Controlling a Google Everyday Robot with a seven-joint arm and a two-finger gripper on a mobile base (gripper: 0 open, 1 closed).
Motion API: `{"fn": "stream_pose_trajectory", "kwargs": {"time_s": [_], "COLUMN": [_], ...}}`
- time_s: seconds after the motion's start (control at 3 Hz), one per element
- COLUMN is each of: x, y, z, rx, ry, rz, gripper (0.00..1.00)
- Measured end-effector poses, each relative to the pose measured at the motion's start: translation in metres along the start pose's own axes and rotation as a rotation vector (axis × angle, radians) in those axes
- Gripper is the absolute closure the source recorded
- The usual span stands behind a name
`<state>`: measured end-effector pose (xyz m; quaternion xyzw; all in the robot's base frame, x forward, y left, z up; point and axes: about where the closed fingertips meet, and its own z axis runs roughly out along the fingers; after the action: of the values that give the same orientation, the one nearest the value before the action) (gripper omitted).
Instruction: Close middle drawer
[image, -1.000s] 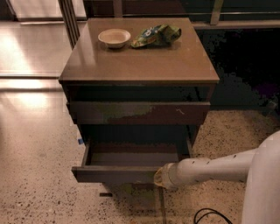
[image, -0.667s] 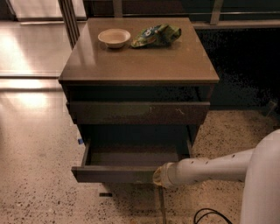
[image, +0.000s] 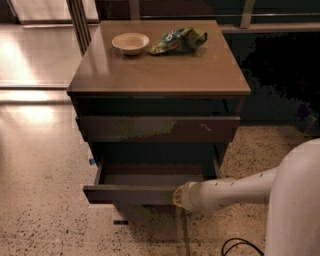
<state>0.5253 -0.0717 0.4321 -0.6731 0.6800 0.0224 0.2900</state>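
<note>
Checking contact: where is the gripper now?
Camera view, low and right of centre: the gripper is at the front right end of the open middle drawer, below the scratched drawer front.

Speckled terrazzo floor, warm light glare on polished flooring at left, brown wooden cabinet, dark backdrop at right

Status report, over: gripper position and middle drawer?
Gripper at front of middle drawer, right end. Drawer pulled out. Bowl and bag on top, out of path.

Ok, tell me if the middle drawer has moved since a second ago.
Yes, slightly: the middle drawer has slid in toward the cabinet, with the hand at its front.
</note>
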Motion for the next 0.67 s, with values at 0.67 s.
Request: {"fn": "stream_pose_trajectory", "kwargs": {"time_s": [0.67], "x": [0.0006], "y": [-0.0231], "z": [-0.0045], "rx": [0.083], "ry": [-0.004], "rz": [0.027], "gripper": [1.00]}}
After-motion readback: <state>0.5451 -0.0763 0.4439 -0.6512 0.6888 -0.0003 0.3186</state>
